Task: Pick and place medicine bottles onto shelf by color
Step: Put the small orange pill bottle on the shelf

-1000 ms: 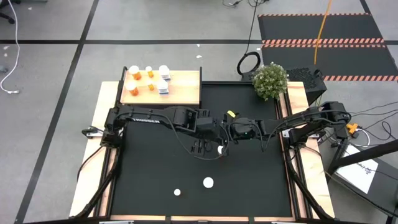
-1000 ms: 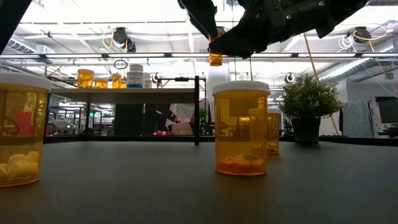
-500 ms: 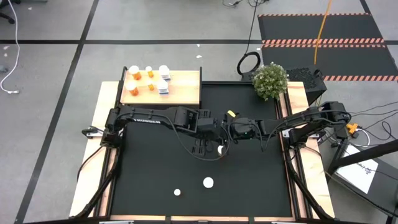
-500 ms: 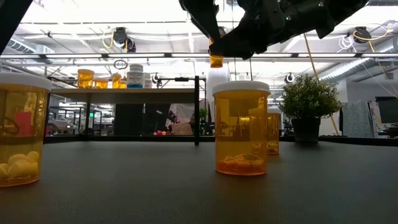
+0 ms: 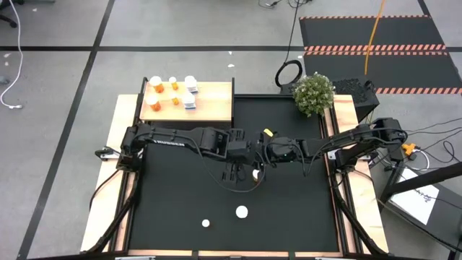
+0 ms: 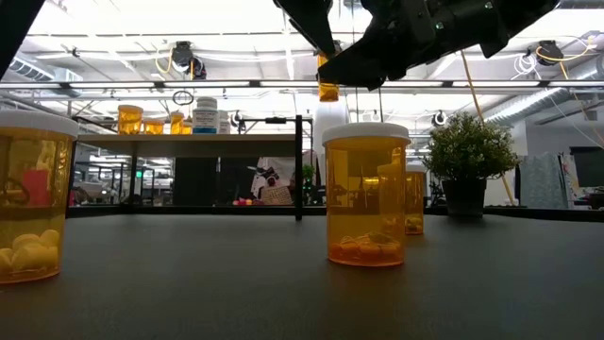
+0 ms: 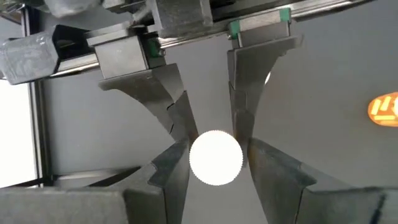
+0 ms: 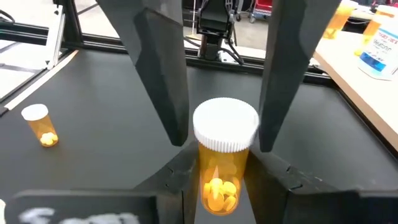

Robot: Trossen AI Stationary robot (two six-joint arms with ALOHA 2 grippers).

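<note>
A small orange medicine bottle with a white cap (image 8: 224, 155) is held high above the black mat near its middle, between both grippers. It also shows in the high view (image 5: 255, 173), the low view (image 6: 327, 91) and the left wrist view (image 7: 216, 157). My left gripper (image 7: 216, 159) comes down on it from above. My right gripper (image 8: 221, 169) comes at it level from the table's right. The light-wood shelf (image 5: 213, 101) stands at the far left and bears several bottles (image 5: 173, 92). Three more orange bottles stand on the mat (image 5: 241, 212) (image 5: 206, 223). My left gripper has the bottle's white cap (image 7: 196, 159) between its two fingers, one on each side of the rim. The fingers (image 8: 165, 81) point down from above. The bottle stands upright, clear of the mat. My right gripper holds the bottle's orange body (image 8: 208, 168) just below the cap, pinched between its two fingers. They come level from the table's right side. The cap hides the place of contact in the left wrist view. The bottle is upright and clear of the mat.
A potted plant (image 5: 314, 94) stands at the mat's far right corner. In the low view, orange bottles stand on the mat close to the camera (image 6: 366, 194) (image 6: 33, 198), with one more behind (image 6: 413, 198). The shelf shows beyond them (image 6: 189, 144).
</note>
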